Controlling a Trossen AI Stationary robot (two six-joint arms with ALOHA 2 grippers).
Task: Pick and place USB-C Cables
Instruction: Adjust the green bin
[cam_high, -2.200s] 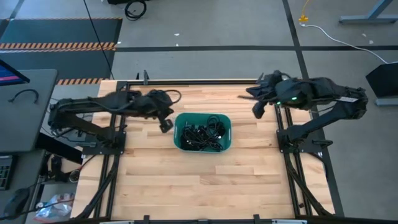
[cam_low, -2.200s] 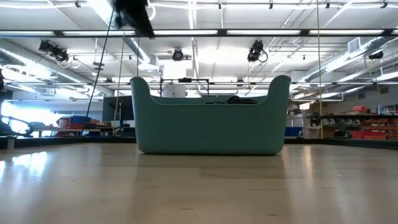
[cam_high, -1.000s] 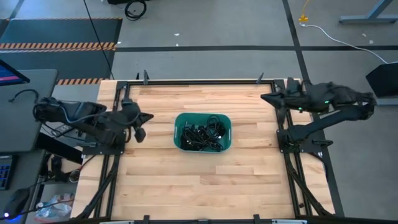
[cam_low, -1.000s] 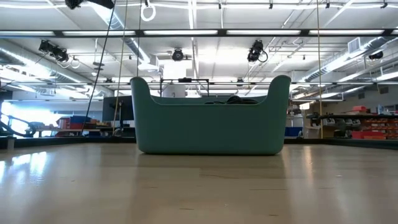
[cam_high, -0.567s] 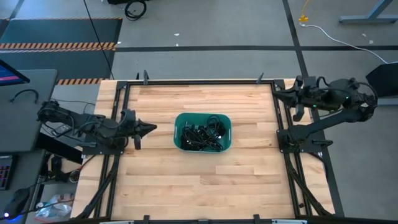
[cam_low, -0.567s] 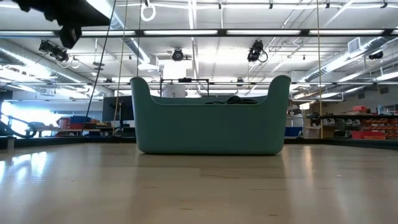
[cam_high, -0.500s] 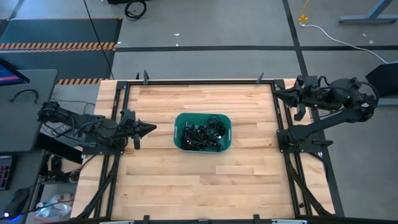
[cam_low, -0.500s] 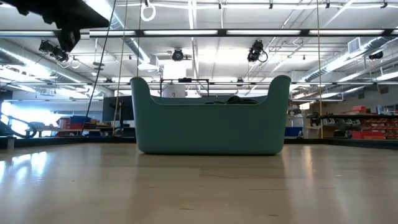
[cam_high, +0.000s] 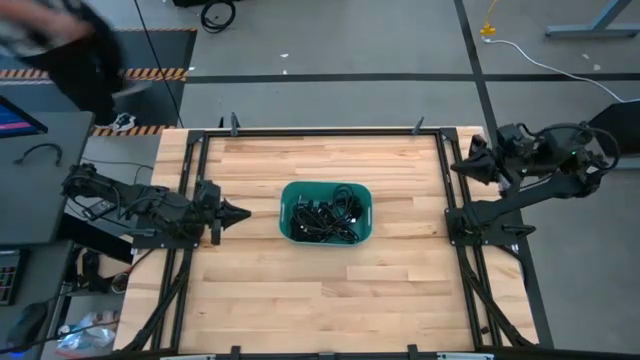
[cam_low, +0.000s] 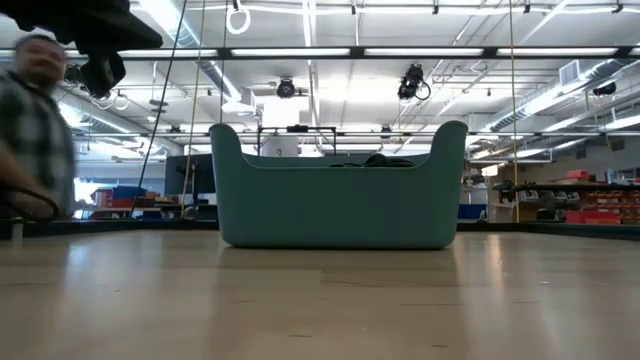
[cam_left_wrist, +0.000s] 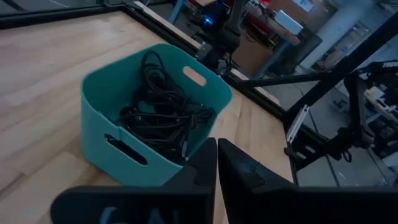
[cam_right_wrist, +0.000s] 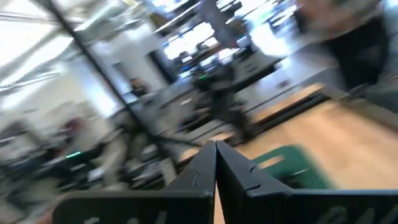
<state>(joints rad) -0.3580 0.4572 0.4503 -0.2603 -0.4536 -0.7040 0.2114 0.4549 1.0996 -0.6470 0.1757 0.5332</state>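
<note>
A person (cam_high: 70, 45) is passing the far left corner of the counter (cam_high: 320, 290), outside its frame. Just inside the left edge, the left gripper (cam_high: 238, 212) sits low by its mount, nose aimed across at the tub, jaws clenched tip to tip with nothing between them. In the middle stands the teal tub (cam_high: 287, 228), and every one of the USB-C cables (cam_high: 328, 218) I can make out lies tangled in a dark heap inside it; none is out on the wood. Over at the far right corner, the right gripper (cam_high: 460, 166) is tucked back above its own mount, jaws likewise pressed together and empty.

I'd judge the left arm is parked while the right is still moving, either at the close of a round or ahead of a fresh pick. A next pick would call for jaws parting, an arm rising clear of the tub's wall, then dropping straight in on one bundle rather than the knot. Bare boards lie all round the tub, so there's ample room; the tub rim and the frame rails are the edges to mind.
</note>
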